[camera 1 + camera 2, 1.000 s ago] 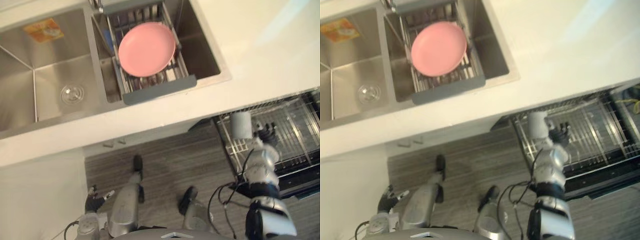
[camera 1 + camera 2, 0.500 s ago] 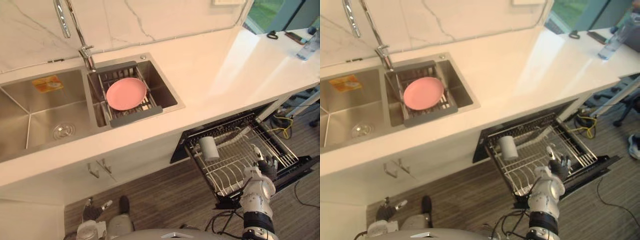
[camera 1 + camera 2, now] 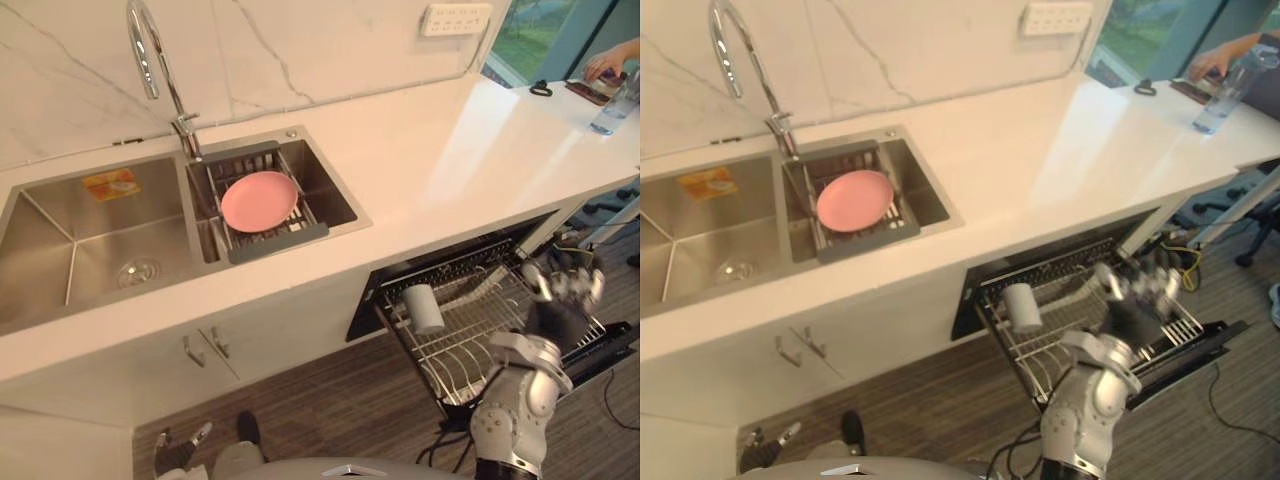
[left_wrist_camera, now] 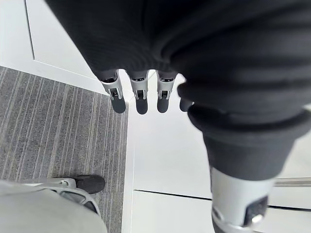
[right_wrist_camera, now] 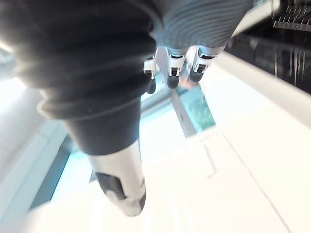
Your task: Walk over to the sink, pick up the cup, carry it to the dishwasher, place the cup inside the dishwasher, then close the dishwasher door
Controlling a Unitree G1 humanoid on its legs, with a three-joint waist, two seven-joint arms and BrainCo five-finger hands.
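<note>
The pale grey cup (image 3: 423, 308) lies on its side in the left part of the pulled-out wire rack (image 3: 470, 345) of the dishwasher, and no hand touches it. The dark dishwasher door (image 3: 1205, 343) hangs open under the rack. My right hand (image 3: 565, 297) is held up over the rack's right side, well apart from the cup, with its fingers (image 5: 170, 73) spread and holding nothing. Low beside the cabinet front, my left hand (image 3: 176, 456) hangs with straight fingers (image 4: 138, 97), open and not holding anything.
A double steel sink (image 3: 60, 250) is set in the white counter (image 3: 450, 170), with a pink plate (image 3: 259, 200) on a drain rack and a tall faucet (image 3: 150, 60). A person's hand (image 3: 610, 62) and a bottle (image 3: 1220, 95) are at the counter's far right. Striped floor (image 3: 330, 420) lies below.
The whole view has tilted up and away from the sink, so the camera moved. My right hand has moved away from the cup in the rack and risen to the rack's right side.
</note>
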